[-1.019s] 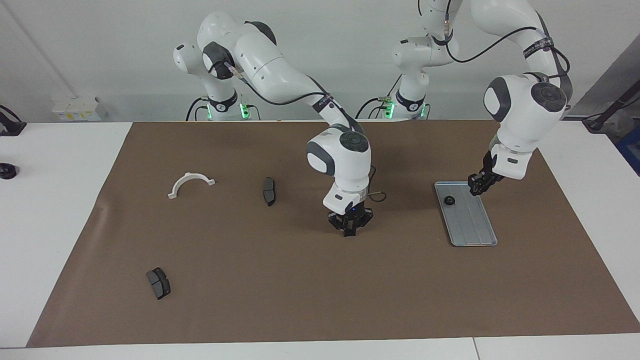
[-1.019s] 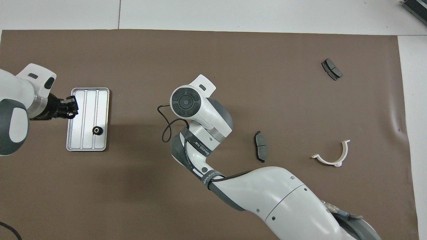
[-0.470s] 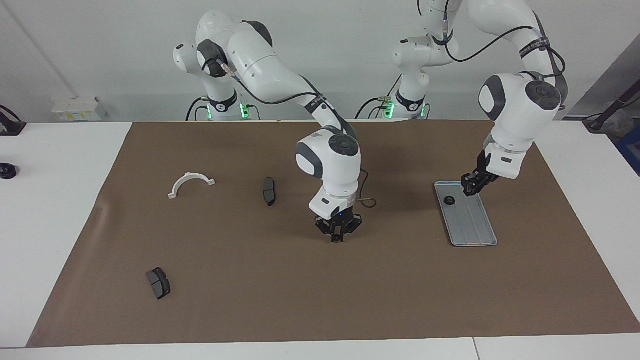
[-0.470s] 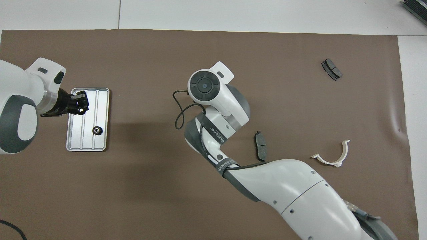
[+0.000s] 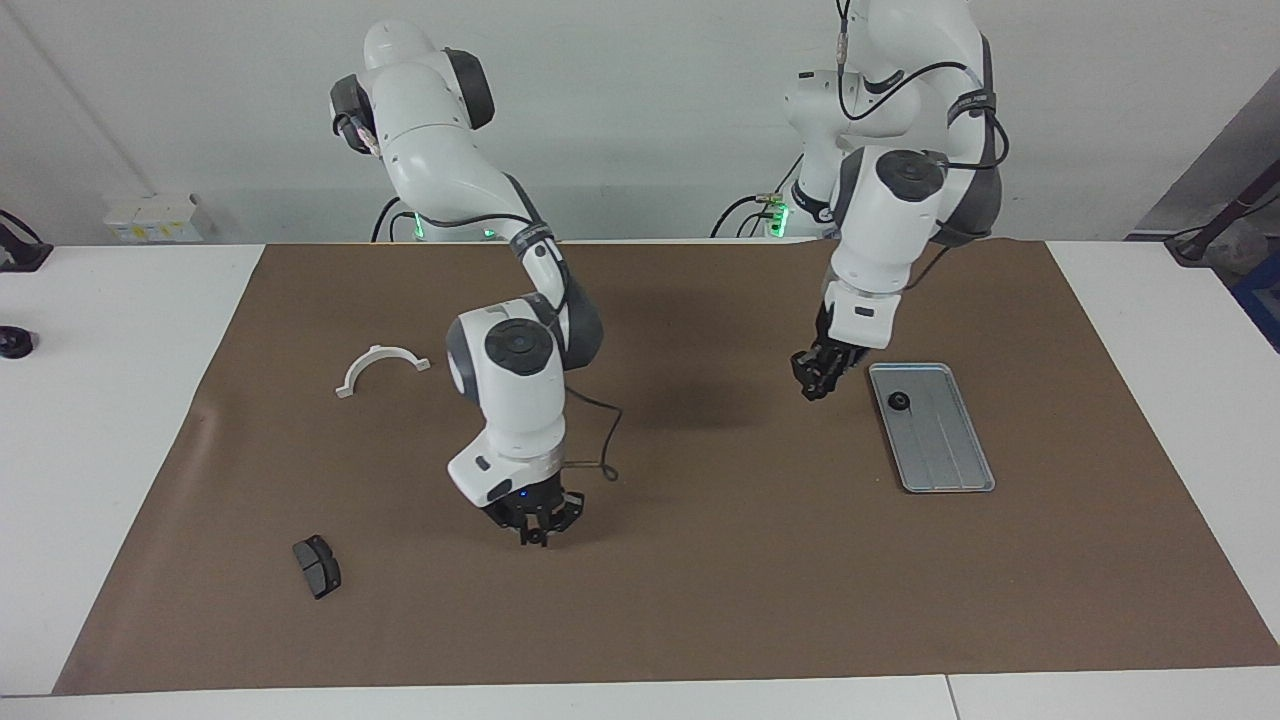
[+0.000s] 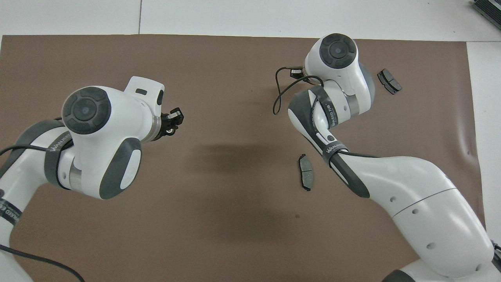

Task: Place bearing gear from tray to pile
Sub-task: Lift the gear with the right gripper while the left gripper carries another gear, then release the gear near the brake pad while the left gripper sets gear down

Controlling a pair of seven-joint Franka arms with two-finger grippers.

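Brake pad [image 5: 317, 566], white half-ring [image 5: 380, 362] toward right arm's end of brown mat [image 5: 700, 620]: not task items. Right gripper [image 5: 535, 535] low over mat mid-table, fingertips slightly apart, likely holding something. Left gripper [image 5: 811, 388] raised over mat just beside tray [image 5: 945, 487]; open or closed, cannot tell. Bearing gear [image 5: 899, 402] on tray, at end nearer robots. No pile in sight. Likely step: moving both arms away from tray. Next: open both grippers.
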